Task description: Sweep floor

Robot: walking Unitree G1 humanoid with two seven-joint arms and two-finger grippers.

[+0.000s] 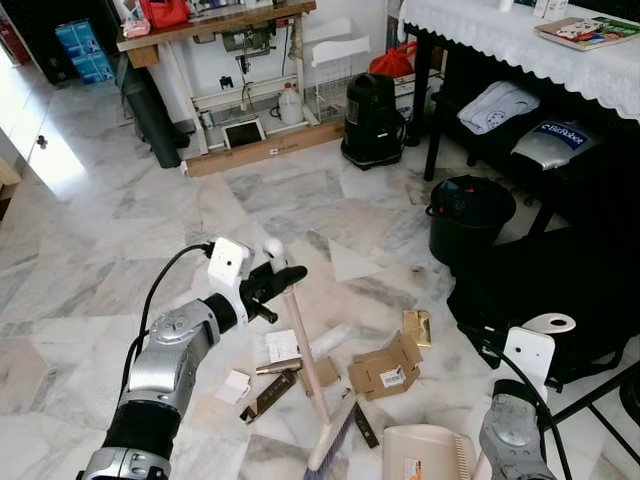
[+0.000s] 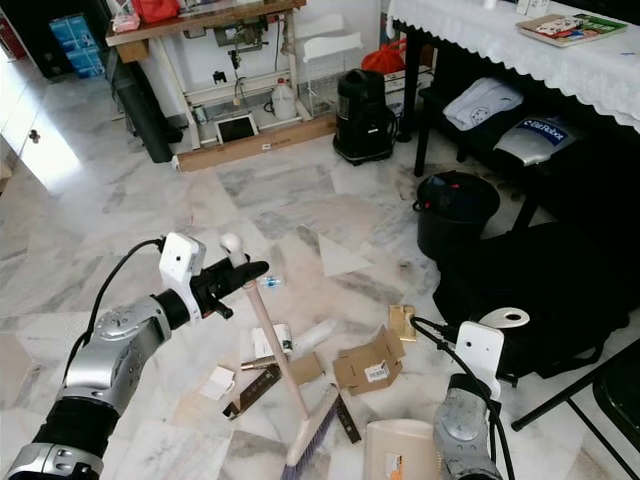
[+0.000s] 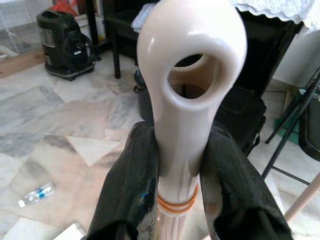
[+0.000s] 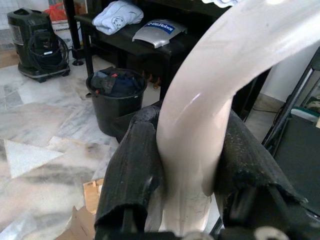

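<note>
A cream broom stands tilted on the marble floor, its handle point(image 1: 300, 335) running down to the bristles point(image 1: 330, 448). My left gripper point(image 1: 283, 276) is shut on the handle just under its looped end point(image 3: 191, 75), one black finger point(image 3: 125, 190) on each side. My right gripper point(image 4: 187, 155) is shut on the curved cream handle point(image 4: 215, 85) of the beige dustpan point(image 1: 430, 452), which sits low at the front right. Litter lies around the broom head: cardboard pieces point(image 1: 385, 368), a gold box point(image 1: 418, 326), paper scraps point(image 1: 283, 346), dark strips point(image 1: 270, 394) and a clear plastic bottle point(image 1: 328, 340).
A black bucket point(image 1: 468, 215) and a large black bag point(image 1: 550, 290) sit to the right under a table with a white cloth point(image 1: 520, 40). A black vacuum point(image 1: 372, 120) and a wooden workbench point(image 1: 215, 25) stand at the back. A small water bottle point(image 3: 35, 195) lies on the floor.
</note>
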